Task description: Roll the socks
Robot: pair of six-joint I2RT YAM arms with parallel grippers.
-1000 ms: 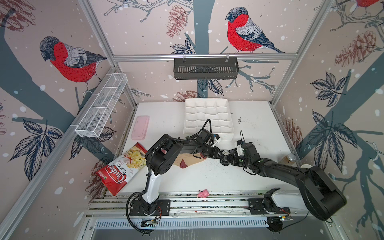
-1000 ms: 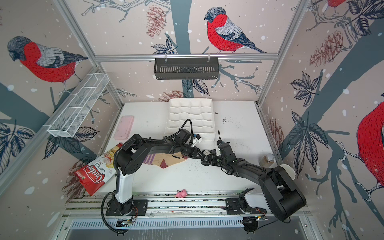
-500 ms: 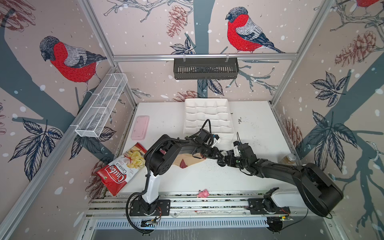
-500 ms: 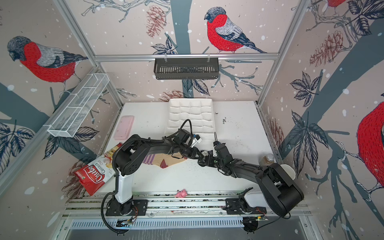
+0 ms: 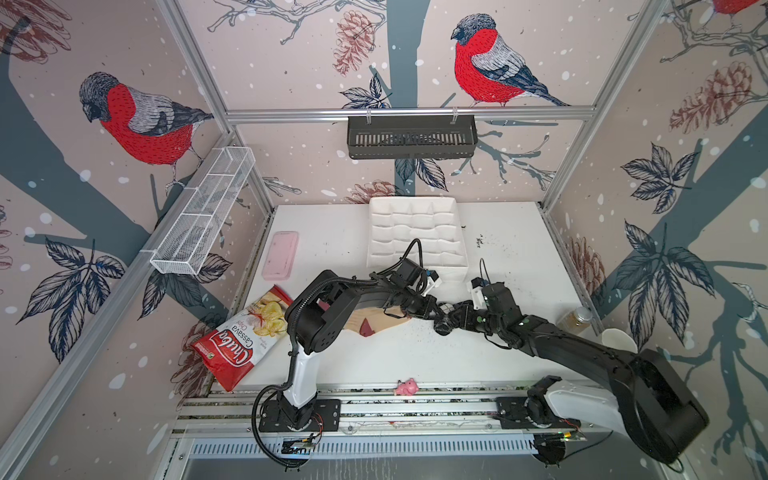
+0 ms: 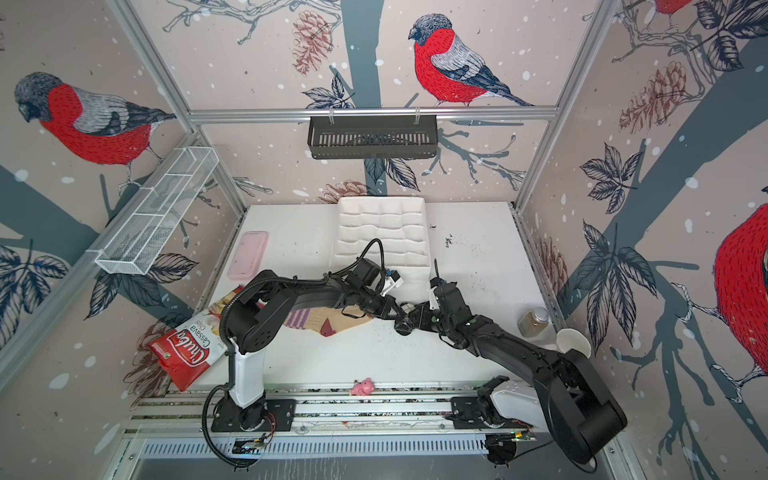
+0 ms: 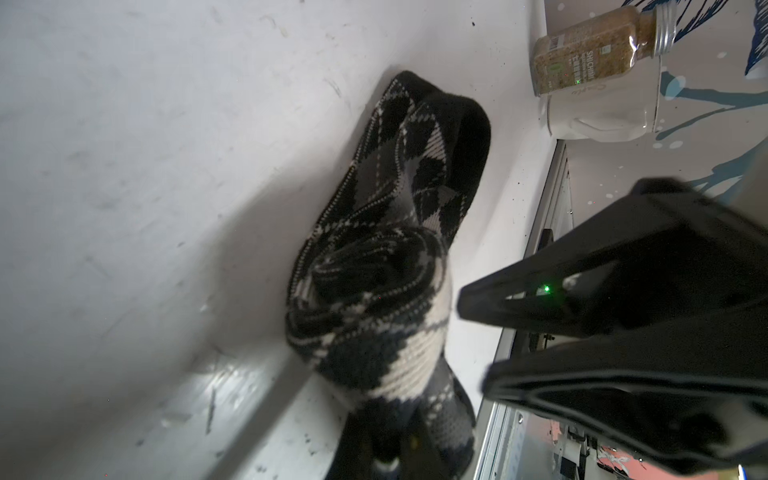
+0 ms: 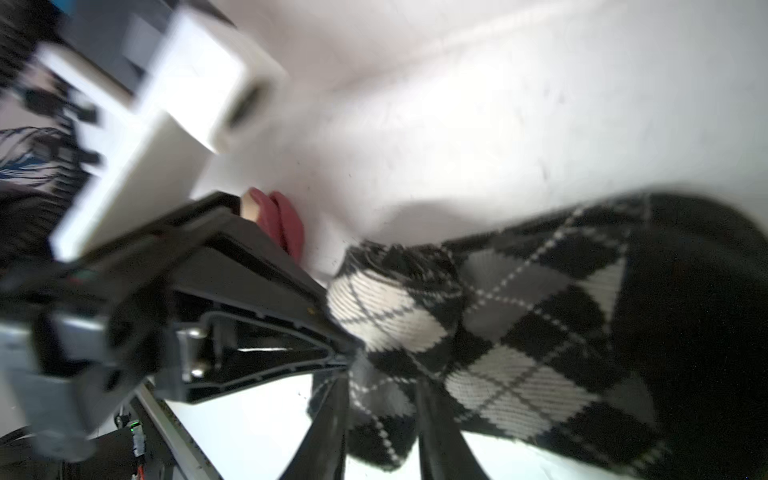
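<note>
Shown in wrist and top views: argyle sock (image 7: 386, 257), partly rolled, at table (image 7: 124, 166) centre, pinched by closed left gripper (image 8: 345, 338); right gripper (image 7: 471, 340) jaws parted beside it. In top views tan sock (image 5: 380, 324) is seen under left arm (image 5: 357, 291). Spice jar (image 7: 590, 54) at right edge is filled with brown granules

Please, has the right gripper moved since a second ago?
Yes, slightly: the right gripper has edged upward.

left arm (image 5: 332, 299) low, jaws pinched shut | right arm (image 5: 561, 337) low, jaws parted
</note>
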